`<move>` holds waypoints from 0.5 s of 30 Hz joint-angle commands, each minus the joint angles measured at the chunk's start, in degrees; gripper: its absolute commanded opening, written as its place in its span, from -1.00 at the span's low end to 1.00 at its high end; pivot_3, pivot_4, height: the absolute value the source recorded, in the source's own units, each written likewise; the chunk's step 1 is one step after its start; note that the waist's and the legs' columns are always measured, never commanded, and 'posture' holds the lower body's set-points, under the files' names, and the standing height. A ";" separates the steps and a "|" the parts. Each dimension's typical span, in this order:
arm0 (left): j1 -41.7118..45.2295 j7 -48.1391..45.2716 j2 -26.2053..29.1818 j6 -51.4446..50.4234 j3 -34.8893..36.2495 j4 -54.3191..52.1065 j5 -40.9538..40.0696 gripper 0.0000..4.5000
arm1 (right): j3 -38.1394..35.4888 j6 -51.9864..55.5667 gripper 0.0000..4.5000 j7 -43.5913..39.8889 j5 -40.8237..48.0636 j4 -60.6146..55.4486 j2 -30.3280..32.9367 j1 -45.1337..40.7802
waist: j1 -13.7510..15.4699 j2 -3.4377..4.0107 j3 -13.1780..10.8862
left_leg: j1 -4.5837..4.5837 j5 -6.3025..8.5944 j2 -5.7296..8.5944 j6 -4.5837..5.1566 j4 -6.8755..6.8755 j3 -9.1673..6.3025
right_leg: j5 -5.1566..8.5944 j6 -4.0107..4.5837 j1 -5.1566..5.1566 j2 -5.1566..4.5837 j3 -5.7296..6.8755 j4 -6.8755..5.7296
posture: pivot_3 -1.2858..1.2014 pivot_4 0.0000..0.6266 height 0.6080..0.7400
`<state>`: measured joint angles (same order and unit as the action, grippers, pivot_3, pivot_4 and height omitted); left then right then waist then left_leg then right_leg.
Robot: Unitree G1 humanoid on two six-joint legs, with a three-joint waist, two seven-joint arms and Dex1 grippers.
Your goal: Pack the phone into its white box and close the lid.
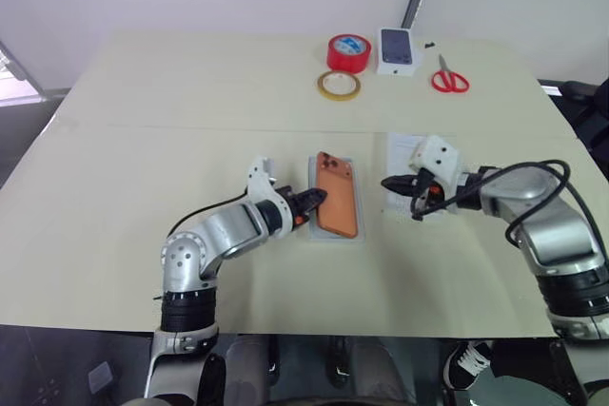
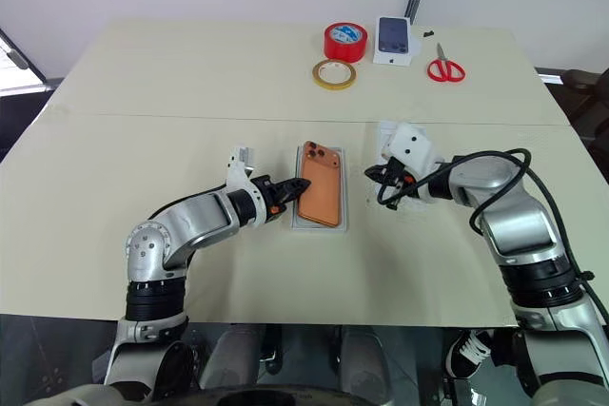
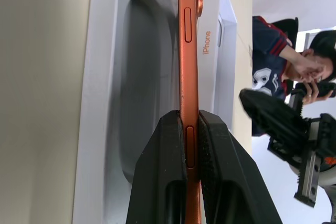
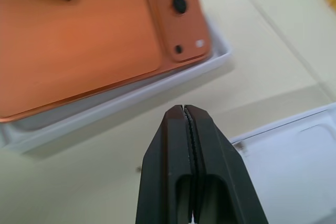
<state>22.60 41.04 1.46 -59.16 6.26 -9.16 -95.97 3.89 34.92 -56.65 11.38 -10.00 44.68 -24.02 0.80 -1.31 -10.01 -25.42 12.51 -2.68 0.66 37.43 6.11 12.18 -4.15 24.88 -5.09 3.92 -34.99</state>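
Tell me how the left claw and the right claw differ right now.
The left claw is clamped on the edge of the orange phone, holding it tilted over the white tray; the right claw is pressed shut on nothing. The left claw reaches the tray's left side, while the right claw hangs to the tray's right, above another white box piece. Both have two black fingers and point inward toward the phone.

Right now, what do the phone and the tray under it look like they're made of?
The phone: probably metal, matte orange, soft brushed sheen across its back and edge. The white box: smooth moulded white insert, likely pulp or plastic; rounded recess, no visible fibres.
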 commanded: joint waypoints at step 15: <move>0.15 -6.27 4.46 3.11 -4.05 -1.87 0.68 0.96 | -3.28 -0.05 -1.00 0.28 4.60 -3.34 1.83 0.93 | -0.01 0.00 0.00 | 0.02 0.00 0.00 0.00 0.01 0.00 | 0.00 0.00 -0.02 0.00 0.00 0.00 | 0.03 -0.52 1.00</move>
<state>22.59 35.28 5.49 -56.59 2.38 -9.25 -94.75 2.73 35.06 -56.58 14.96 -11.20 45.42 -22.98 0.79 -1.31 -10.01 -25.41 12.51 -2.69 0.66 37.43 6.10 12.18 -4.15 24.87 -5.08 3.92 -34.99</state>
